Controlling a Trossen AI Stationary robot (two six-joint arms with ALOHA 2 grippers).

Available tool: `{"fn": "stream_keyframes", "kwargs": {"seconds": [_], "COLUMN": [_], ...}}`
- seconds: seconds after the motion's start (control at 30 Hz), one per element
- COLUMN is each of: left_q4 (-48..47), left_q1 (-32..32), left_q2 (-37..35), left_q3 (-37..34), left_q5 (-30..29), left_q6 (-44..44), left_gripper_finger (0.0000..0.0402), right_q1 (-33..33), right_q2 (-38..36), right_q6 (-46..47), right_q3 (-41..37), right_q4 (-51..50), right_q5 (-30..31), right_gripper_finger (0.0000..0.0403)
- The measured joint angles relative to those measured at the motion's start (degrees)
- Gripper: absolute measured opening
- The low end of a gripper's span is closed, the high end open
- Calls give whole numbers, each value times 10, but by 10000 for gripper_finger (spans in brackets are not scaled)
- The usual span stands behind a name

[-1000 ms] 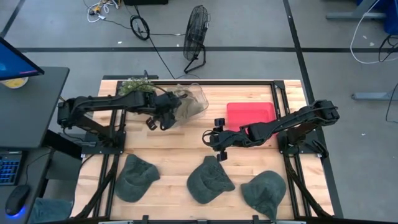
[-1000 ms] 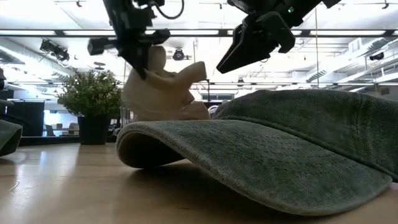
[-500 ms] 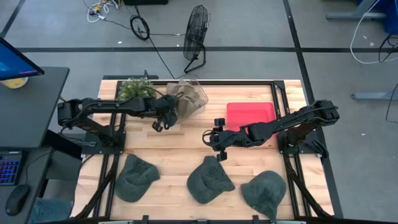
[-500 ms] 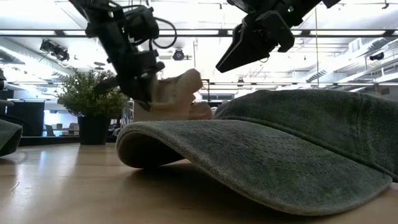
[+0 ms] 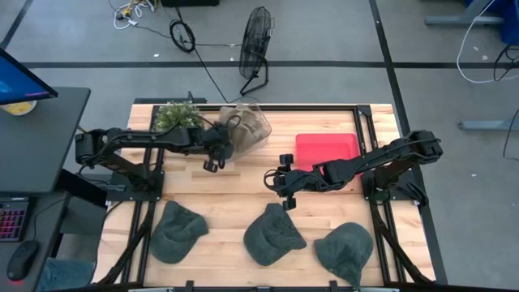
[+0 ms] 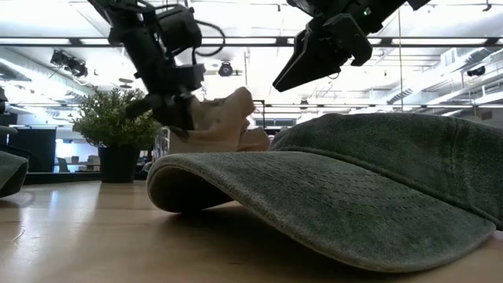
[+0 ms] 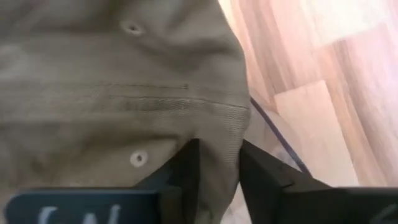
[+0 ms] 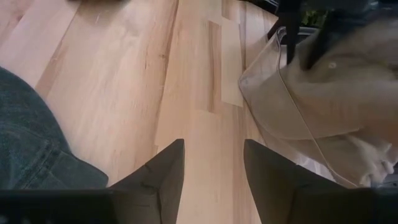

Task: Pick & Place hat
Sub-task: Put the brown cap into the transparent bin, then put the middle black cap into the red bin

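The left arm reaches across the back of the bench (image 5: 219, 191), its hand (image 5: 212, 154) pinching a fold of the tan hat (image 7: 112, 81) at the mouth of the clear bin (image 5: 253, 126). The right arm stretches toward the bench's middle, its hand (image 5: 281, 188) spread and hovering just above the middle green hat (image 5: 273, 235), empty. Two more green hats lie along the front edge.

bare wood mid-table (image 5: 235, 191), three green caps (image 5: 274, 235) crowding front edge

Red tray (image 5: 328, 148) on table; potted plant (image 5: 177, 114) at back; floor fan (image 5: 256, 39) beyond.
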Motion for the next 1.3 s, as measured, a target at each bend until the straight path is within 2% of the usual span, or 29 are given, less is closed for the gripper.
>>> {"fn": "stream_keyframes", "kwargs": {"seconds": [0.23,0.37,0.47,0.53,0.7,0.8,0.93,1.13,1.3], "left_q4": [-108,-186,-203,-206,-189,-186,-181,-175,-176], "left_q1": [-38,-61,-73,-78,-80,-77,-77,-89,-107], "left_q2": [0,0,-1,-1,-11,-14,-15,-15,-15], "left_q3": [95,169,218,243,271,271,272,272,272], "left_q5": [-5,-6,-6,-4,-5,-4,-5,-4,-4], "left_q6": [-80,-123,-169,-198,-206,-217,-254,-292,-328], "left_gripper_finger": [179,191,192,189,174,169,168,167,167], "right_q1": [3,13,26,36,73,104,148,182,188], "right_q2": [0,-14,-34,-49,-63,-48,-13,50,100], "right_q6": [3,34,93,144,249,329,391,400,412], "right_q3": [0,0,0,0,0,0,0,0,0], "right_q4": [0,-1,-3,-11,-42,-59,-65,-54,-18], "right_q5": [0,0,-6,-44,-198,-232,-227,-149,-154], "right_gripper_finger": [169,169,169,169,169,169,169,169,169]}}
